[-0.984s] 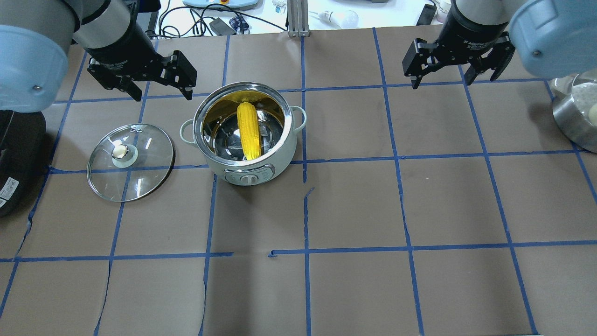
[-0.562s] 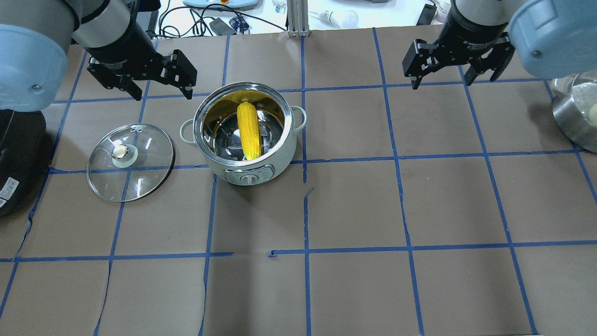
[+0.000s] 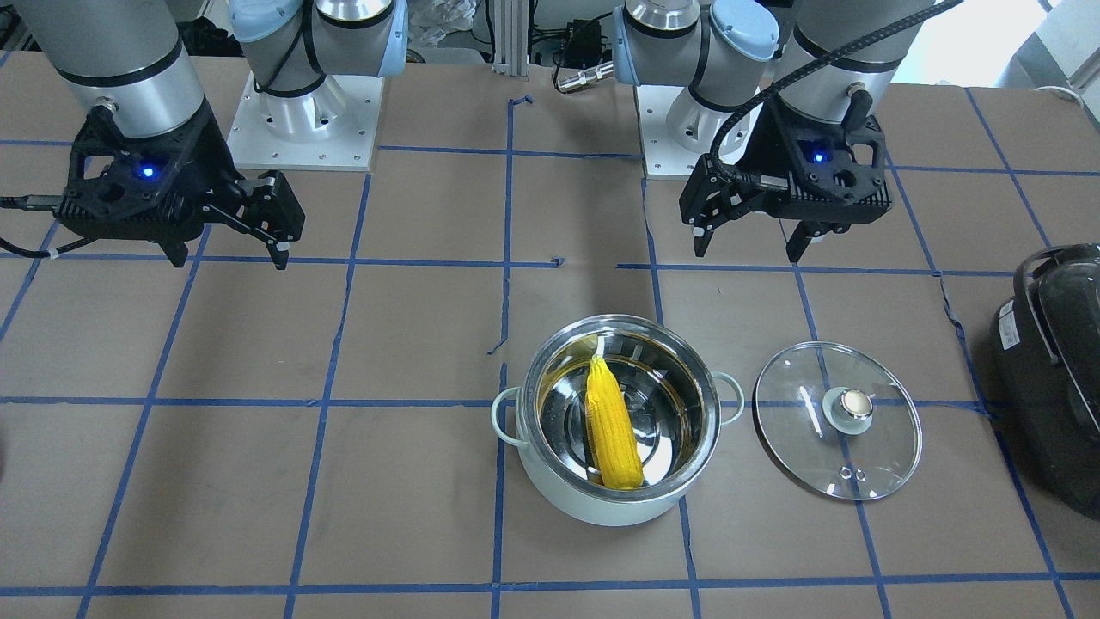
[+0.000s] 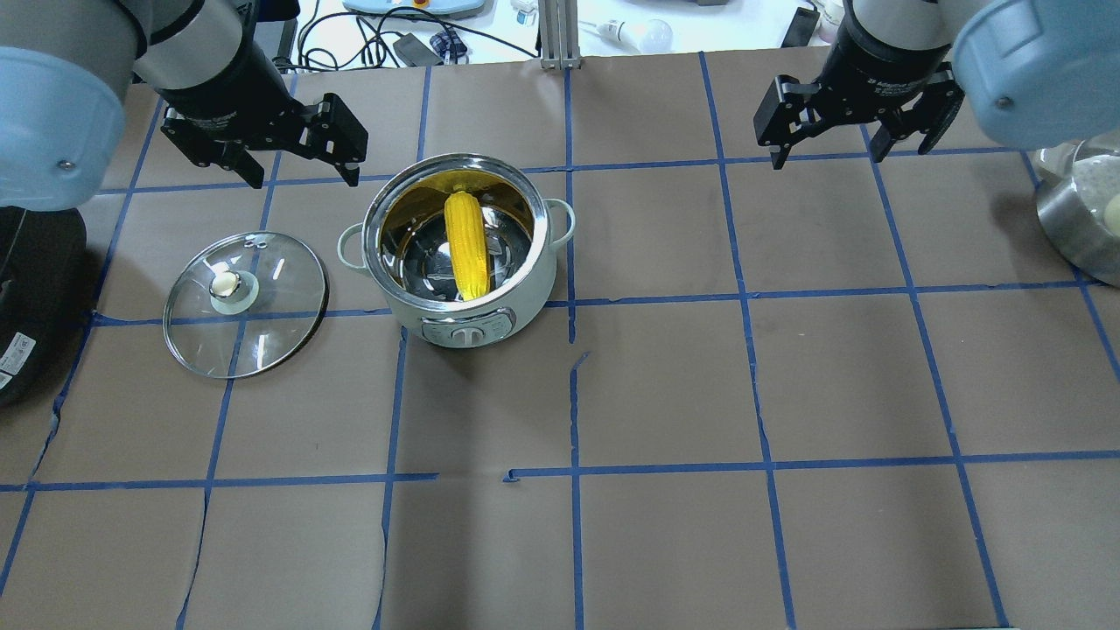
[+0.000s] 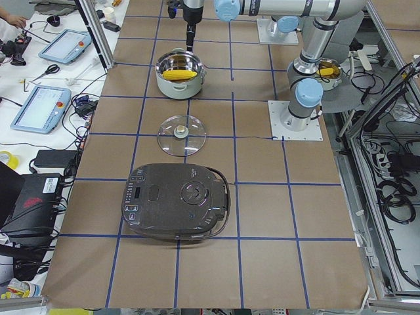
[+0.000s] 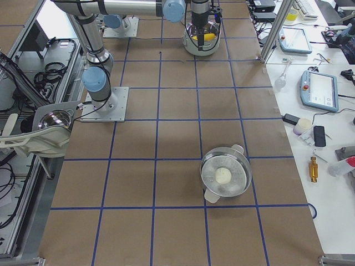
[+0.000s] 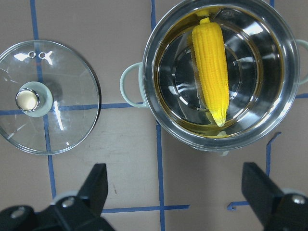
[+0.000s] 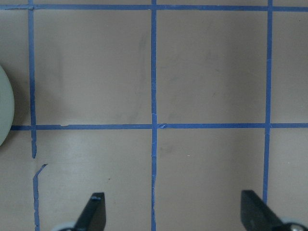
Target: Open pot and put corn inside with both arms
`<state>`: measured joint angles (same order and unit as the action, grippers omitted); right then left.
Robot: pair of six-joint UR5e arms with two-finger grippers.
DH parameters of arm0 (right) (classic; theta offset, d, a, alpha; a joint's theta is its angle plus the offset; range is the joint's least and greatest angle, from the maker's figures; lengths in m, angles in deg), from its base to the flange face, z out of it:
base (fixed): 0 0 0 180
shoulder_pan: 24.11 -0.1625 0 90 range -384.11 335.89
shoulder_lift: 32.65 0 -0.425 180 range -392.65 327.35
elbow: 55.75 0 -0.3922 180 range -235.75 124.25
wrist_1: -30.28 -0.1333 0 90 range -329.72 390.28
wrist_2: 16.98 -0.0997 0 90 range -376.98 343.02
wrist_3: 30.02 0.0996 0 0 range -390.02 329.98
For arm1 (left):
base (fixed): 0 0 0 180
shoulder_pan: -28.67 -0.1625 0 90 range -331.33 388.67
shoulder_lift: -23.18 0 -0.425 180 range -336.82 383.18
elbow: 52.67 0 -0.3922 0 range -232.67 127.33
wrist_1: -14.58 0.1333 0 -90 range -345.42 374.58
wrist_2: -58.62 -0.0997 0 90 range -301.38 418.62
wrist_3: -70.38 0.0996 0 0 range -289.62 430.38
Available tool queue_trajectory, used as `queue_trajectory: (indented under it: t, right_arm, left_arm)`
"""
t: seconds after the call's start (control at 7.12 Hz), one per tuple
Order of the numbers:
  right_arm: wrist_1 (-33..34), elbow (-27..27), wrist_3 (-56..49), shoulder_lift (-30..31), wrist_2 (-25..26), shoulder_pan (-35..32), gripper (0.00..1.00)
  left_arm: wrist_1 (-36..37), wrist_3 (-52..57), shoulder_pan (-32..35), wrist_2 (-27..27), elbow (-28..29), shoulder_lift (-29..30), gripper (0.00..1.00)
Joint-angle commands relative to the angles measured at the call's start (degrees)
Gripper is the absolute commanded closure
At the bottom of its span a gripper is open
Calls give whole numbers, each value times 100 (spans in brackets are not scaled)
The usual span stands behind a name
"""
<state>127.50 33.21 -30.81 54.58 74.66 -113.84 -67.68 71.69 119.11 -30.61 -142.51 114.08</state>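
The mint-white pot [image 4: 472, 328] stands open left of the table's middle. The yellow corn [image 4: 466, 245] lies inside it on the steel bottom. The glass lid [image 4: 245, 302] lies flat on the table to the pot's left, knob up. My left gripper [image 4: 306, 179] is open and empty, raised behind the lid and pot. My right gripper [image 4: 827, 157] is open and empty, raised far to the pot's right. The left wrist view shows the corn [image 7: 211, 72], the pot [image 7: 149, 96] and the lid [image 7: 48, 96]. The front view shows the pot [image 3: 601, 511], the left gripper [image 3: 746, 254] and the right gripper [image 3: 230, 258].
A large black appliance [image 4: 26, 297] sits at the table's left edge, beyond the lid. A steel pot [image 4: 1081, 219] with something white and round inside sits at the right edge. Cables and devices lie past the far edge. Blue tape lines grid the brown surface.
Both grippers have stayed where they were. The pot, corn and lid have not moved.
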Motion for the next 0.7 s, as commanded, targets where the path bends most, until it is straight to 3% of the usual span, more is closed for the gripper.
queue_trajectory:
  t: [0.0,0.56]
  right_arm:
    - [8,-1,0,5,-6,8,0]
    - [-1,-10,9,5,11,8,0]
  left_arm:
    - [0,0,0,2,-7,7,0]
    - [0,-9,0,-7,-16,-20,0]
